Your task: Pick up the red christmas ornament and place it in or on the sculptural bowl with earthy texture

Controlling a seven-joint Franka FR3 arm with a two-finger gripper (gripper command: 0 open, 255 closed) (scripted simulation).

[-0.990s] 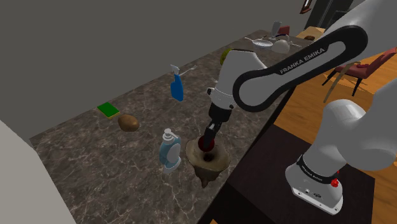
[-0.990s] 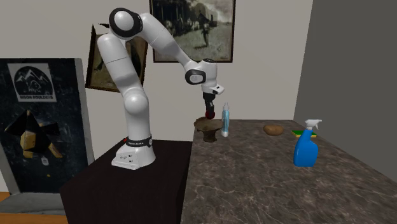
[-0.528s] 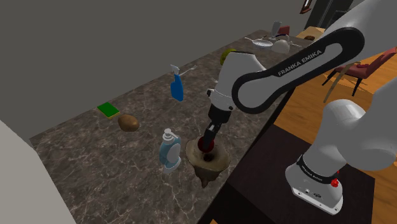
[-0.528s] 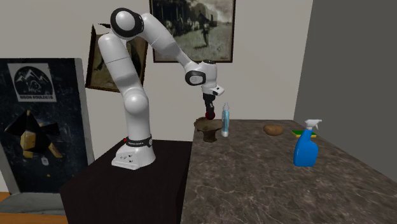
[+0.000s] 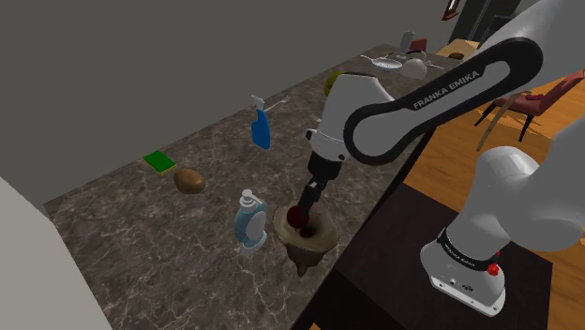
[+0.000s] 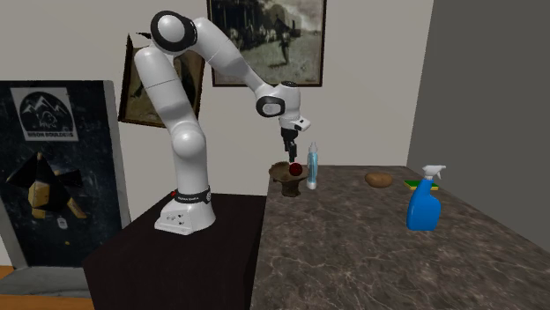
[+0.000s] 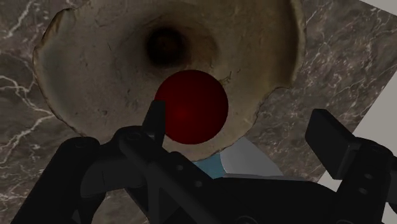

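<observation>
Since half a second ago the gripper [image 5: 307,200] has let go of the ornament [image 5: 300,217] and risen a little. The dark red ball, then pinched between the fingers over the bowl [image 5: 316,243], now lies inside it.

From the wrist camera the fingers [image 7: 154,119] stand spread wide with nothing between them. The ornament [image 7: 191,107] rests on the bowl's [image 7: 95,60] rough tan inner slope, just beside the dark hole at its centre. The gripper [image 7: 240,119] hangs over the bowl's rim, and one fingertip overlaps the ball's edge in that picture.

In the second exterior view the gripper [image 6: 288,153] points down just above the ornament [image 6: 296,168], which peeks over the rim of the bowl [image 6: 286,186]. The bowl stands on the marble counter [image 6: 370,251] near the edge closest to the stand.

A clear bottle [image 6: 311,166] stands upright just beside the bowl. Farther along the counter lie a potato [image 6: 379,180] and a green sponge [image 6: 412,183], and a blue spray bottle [image 6: 424,202] stands well apart from the bowl.

In the shoulder view the bottle [image 5: 248,221] is on the bowl's left, with the potato [image 5: 189,180] and sponge [image 5: 159,162] beyond it and the spray bottle [image 5: 260,127] farther back on the counter [image 5: 141,248].
</observation>
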